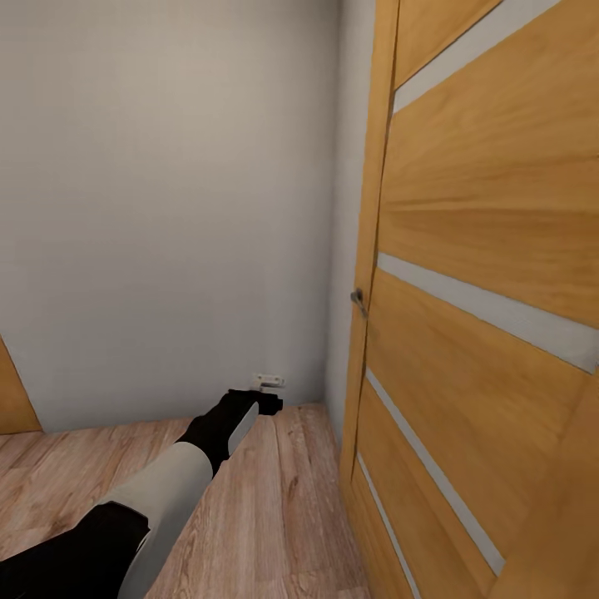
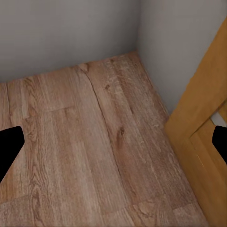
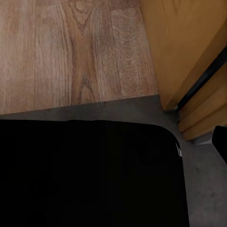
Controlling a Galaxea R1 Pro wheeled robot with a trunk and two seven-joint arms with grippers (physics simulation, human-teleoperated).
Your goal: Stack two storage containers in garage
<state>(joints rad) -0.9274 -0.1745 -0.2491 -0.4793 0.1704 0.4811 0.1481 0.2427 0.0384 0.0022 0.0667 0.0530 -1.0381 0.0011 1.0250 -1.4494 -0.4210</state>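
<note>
The two storage containers are out of view. My left arm reaches forward and down toward a room corner, its left gripper (image 1: 268, 403) low over the wood-plank floor (image 1: 274, 499). In the left wrist view, the left gripper (image 2: 113, 146) is open, its black fingertips (image 2: 9, 146) far apart at the frame edges with only planks between them. In the right wrist view, one fingertip (image 3: 221, 142) of my right gripper (image 3: 113, 146) sits at the frame edge, open, with nothing held, over a large black body (image 3: 85, 175).
A tall wooden door (image 1: 482, 316) with pale stripes and a metal handle (image 1: 358, 301) stands close on the right. Grey-white walls (image 1: 166, 208) close the corner ahead, with a small white fitting (image 1: 269, 380) at the base. A grey floor strip (image 3: 127, 109) meets the planks by the door foot.
</note>
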